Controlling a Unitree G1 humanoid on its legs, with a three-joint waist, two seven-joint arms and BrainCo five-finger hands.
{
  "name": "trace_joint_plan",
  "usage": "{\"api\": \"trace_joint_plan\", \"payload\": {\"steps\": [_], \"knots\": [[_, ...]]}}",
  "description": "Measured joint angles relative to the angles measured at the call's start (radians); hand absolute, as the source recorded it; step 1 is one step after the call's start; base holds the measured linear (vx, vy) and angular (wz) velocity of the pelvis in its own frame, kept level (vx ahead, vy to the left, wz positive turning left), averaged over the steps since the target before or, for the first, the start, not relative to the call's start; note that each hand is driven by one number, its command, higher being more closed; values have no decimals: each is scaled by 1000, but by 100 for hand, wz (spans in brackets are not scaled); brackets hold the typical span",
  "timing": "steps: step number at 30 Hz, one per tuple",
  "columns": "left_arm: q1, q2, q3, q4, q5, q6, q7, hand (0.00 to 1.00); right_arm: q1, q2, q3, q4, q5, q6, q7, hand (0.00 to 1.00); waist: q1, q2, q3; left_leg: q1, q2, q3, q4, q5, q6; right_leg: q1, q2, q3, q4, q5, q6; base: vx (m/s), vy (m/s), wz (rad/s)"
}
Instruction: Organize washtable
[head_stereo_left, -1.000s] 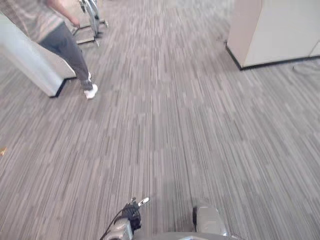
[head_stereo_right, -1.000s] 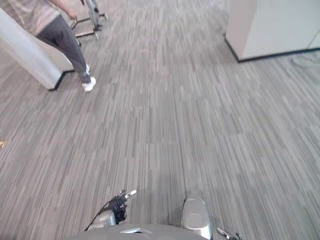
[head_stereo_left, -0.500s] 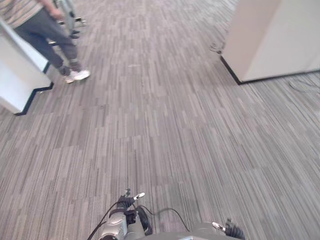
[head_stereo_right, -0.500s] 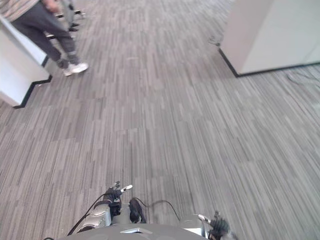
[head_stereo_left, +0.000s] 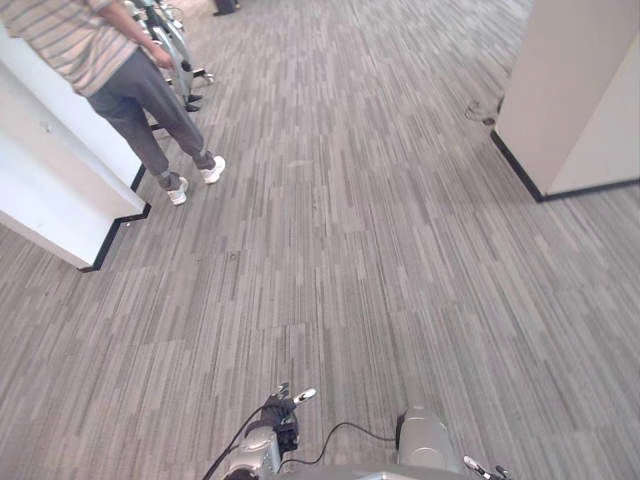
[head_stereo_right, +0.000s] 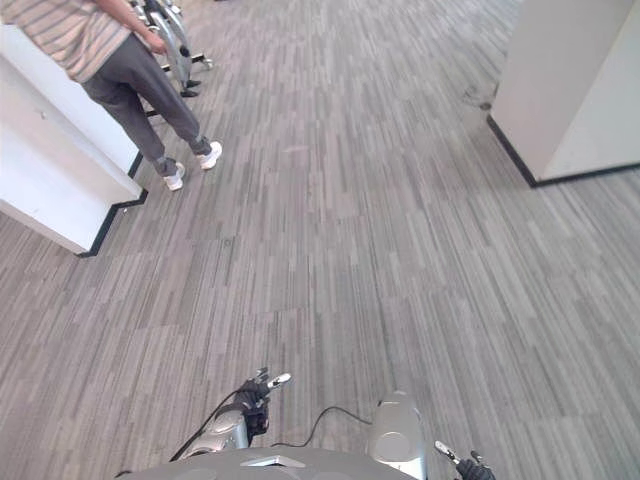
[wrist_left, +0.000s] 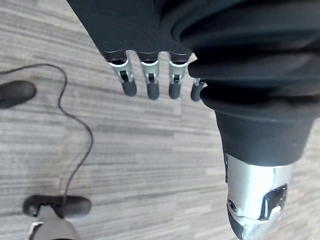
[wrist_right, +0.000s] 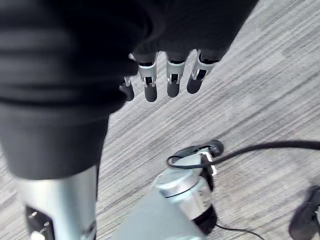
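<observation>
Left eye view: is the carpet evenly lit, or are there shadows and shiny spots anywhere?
Left eye view: soft, even light on the carpet, no glare patches. Left wrist view: the left hand has a bright sheen on its silver thumb, while its dark cover looks matt.

Floor (head_stereo_left: 350, 260): grey carpet, fine streaks in light and dark grey, running across whole area.

Far left: white wall (head_stereo_left: 50, 190) with black base strip, standing on carpet.

Just beside wall's corner: person (head_stereo_left: 130, 85), both white shoes (head_stereo_left: 212, 170) on carpet.

Behind person: metal frame (head_stereo_left: 175, 45) on dark feet, possibly wheeled; too far to tell.

Far right: beige cabinet (head_stereo_left: 580, 100), black skirting at floor line.

By cabinet's far corner: small dark clutter (head_stereo_left: 485, 112) on carpet.
</observation>
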Motion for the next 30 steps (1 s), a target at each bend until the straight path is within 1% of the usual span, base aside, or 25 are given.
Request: {"api": "trace_joint_plan", "payload": {"steps": [2, 3, 9, 11, 13, 14, 15, 16, 17, 19, 20, 22, 24, 25, 26, 27, 28, 29, 30], "knots": [[19, 2, 27, 6, 0, 7, -7, 0, -13, -10, -11, 1, 8, -10, 1, 0, 1, 0, -2, -6, -5, 4, -20, 11, -6, 4, 2, -6, -28, 8, 11, 35, 136, 12], [33, 35, 45, -1, 1, 8, -20, 0, -13, 39, -36, 38, 37, -8, 0, 0, 22, -33, -17, -51, -92, 121, -64, -105, 27, 4, -35, 52, -238, 196, 90, 13, 79, 5], [31, 35, 55, -1, 1, 8, -24, 0, -12, 43, -45, 38, 38, -8, 0, 0, 20, -32, -16, -48, -85, 140, -62, -109, 21, 10, -30, 50, -253, 196, 90, 1, 0, -2], [32, 38, 63, -1, 1, 9, -33, 0, -6, 48, -49, 38, 42, -8, 0, 0, 17, -29, -14, -42, -69, 159, -59, -116, 16, 36, -18, 39, -290, 208, 84, 17, -5, -8], [36, 47, 63, 0, 0, 12, -42, 0, 7, 64, -75, 38, 77, -8, 1, 0, 17, -27, -15, -38, -46, 183, -44, -125, 12, 68, -5, 19, -337, 227, 83, 45, 0, -6], [39, 52, 63, 0, 0, 18, -48, 0, 17, 74, -87, 38, 92, -8, 1, 0, 17, -26, -15, -39, -32, 214, -34, -127, 10, 89, 1, 3, -372, 245, 81, 53, 14, 3], [39, 57, 63, 1, 0, 26, -58, 0, 26, 81, -89, 39, 117, -7, 1, 0, 12, -20, -16, -42, -17, 269, -16, -126, 9, 112, 2, -12, -409, 262, 81, 40, 21, 11], [40, 59, 63, 1, 0, 30, -62, 0, 30, 85, -96, 39, 119, -6, 1, 0, 4, -21, -15, -46, -9, 304, -5, -126, 9, 122, 1, -24, -425, 269, 80, 24, 31, 28], [47, 64, 63, 4, 0, 33, -69, 0, 36, 91, -119, 39, 133, -4, 1, 0, -9, -20, -15, -50, 9, 362, 19, -126, 9, 141, -1, -43, -451, 278, 80, 33, 34, 31], [48, 83, 62, 6, 0, 40, -80, 0, 54, 107, -157, 39, 162, 10, 2, 0, -11, -18, -17, -55, 42, 438, 66, -126, 9, 165, -1, -73, -467, 283, 80, 68, 23, 32], [48, 88, 62, 6, 0, 40, -80, 0, 57, 110, -159, 39, 175, 12, 2, 0, -12, -17, -17, -56, 50, 447, 80, -126, 9, 169, 0, -85, -465, 281, 78, 84, -4, 30], [46, 97, 64, 5, -1, 40, -79, 0, 55, 114, -160, 47, 194, 13, 4, 0, -13, -17, -15, -62, 77, 481, 117, -126, 10, 167, 4, -99, -440, 258, 74, 95, -51, 24], [44, 106, 64, 6, -2, 41, -78, 0, 55, 119, -159, 52, 195, 13, 10, 0, -15, -18, -13, -80, 143, 515, 228, -138, 30, 163, 4, -128, -371, 201, 71, 86, -112, 37], [44, 108, 65, 6, -3, 41, -77, 0, 54, 120, -158, 52, 195, 13, 13, 0, -15, -19, -11, -81, 199, 553, 324, -145, 43, 163, 6, -143, -326, 164, 64, 50, -112, 31], [45, 108, 68, 5, -4, 41, -77, 0, 54, 119, -157, 52, 195, 13, 14, 0, -12, -19, -11, -80, 233, 579, 379, -146, 45, 163, 11, -144, -305, 147, 60, 47, -141, 16], [54, 106, 72, 5, -4, 41, -77, 0, 54, 114, -154, 58, 195, 12, 15, 0, -4, -14, -10, -78, 297, 616, 473, -145, 56, 165, 22, -145, -277, 121, 54, 24, -143, -1], [78, 106, 76, -1, -5, 41, -77, 0, 35, 98, -149, 77, 195, 10, 15, 0, -2, -7, -3, -81, 376, 632, 595, -127, 127, 177, 28, -145, -242, 88, 46, 26, -145, -4], [88, 104, 91, 0, -6, 41, -78, 0, 28, 93, -148, 81, 195, 10, 15, 0, -2, -8, -2, -88, 400, 620, 640, -103, 166, 178, 28, -143, -229, 71, 45, 31, -167, 3], [106, 100, 122, -6, -7, 31, -76, 0, 22, 87, -144, 81, 195, 7, 15, 0, -2, -20, 4, -135, 426, 522, 717, -40, 228, 181, 26, -136, -213, 45, 41, 53, -142, 19]]}}
